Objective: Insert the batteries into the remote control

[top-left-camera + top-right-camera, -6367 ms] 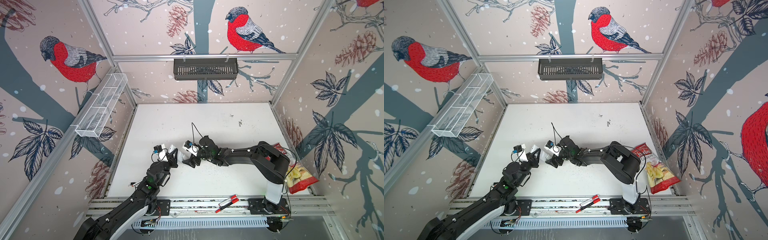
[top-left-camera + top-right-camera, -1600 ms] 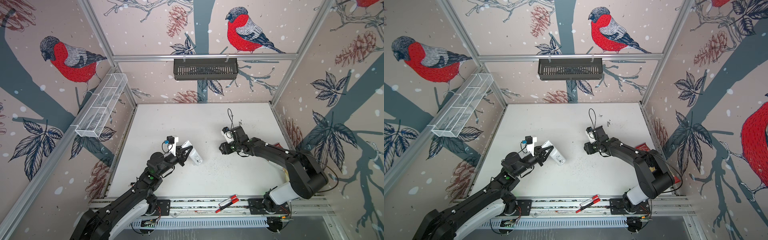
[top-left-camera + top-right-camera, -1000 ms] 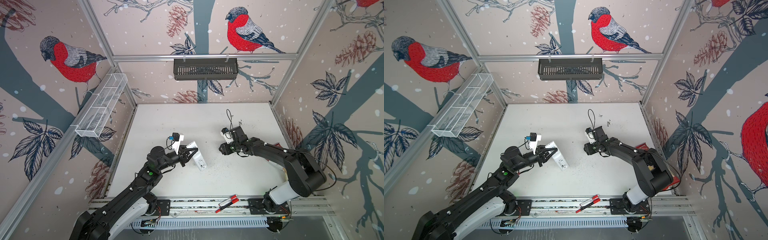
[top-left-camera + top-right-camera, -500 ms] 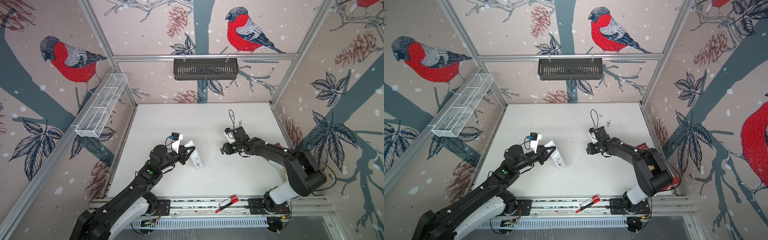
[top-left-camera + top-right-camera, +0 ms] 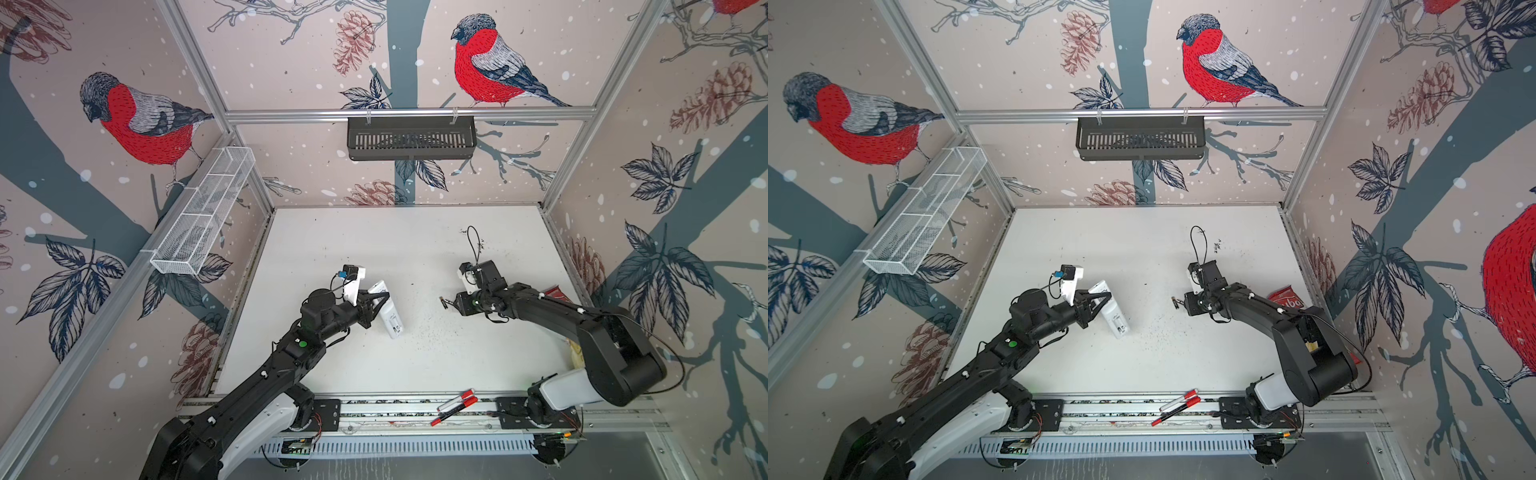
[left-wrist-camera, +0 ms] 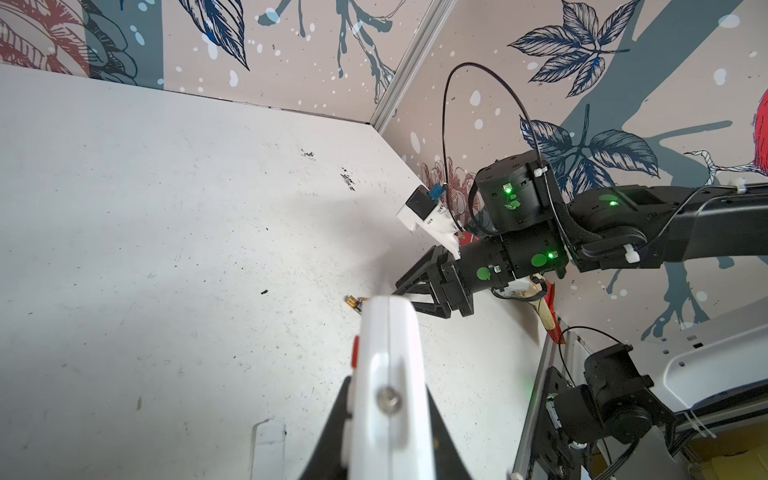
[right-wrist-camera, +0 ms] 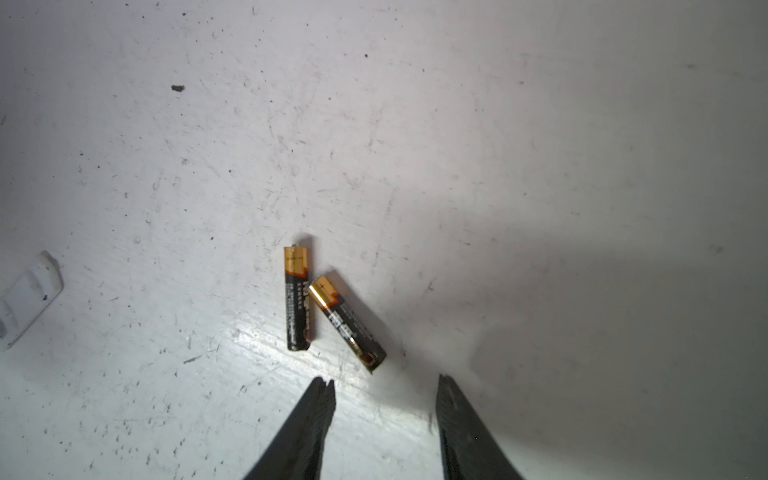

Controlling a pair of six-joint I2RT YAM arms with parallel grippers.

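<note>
In both top views, the left end effector (image 5: 380,296) (image 5: 1100,297) was seen clenched on the upper end of the remote control (image 5: 390,318) (image 5: 1115,318). The remote was held tilted, with its lower end down toward the bench (image 5: 415,249). Whether that end touched the bench could not be told. The right end effector (image 5: 451,301) (image 5: 1183,302) was held low, well apart from the remote control, with the batteries (image 5: 443,300) (image 5: 1176,300) just ahead of it.

In the left wrist view, the remote control (image 6: 388,365) was gripped between both fingers and seen edge-on. 1 copper end of the batteries (image 6: 352,302) was visible beside its tip.

In the right wrist view, the right end effector (image 7: 384,386) was released, with nothing between its jaws. The 2 batteries (image 7: 297,299) lay untouched on the bench (image 7: 540,166) just beyond the fingertips (image 7: 322,399), angled together, with their copper ends pointing away.
</note>
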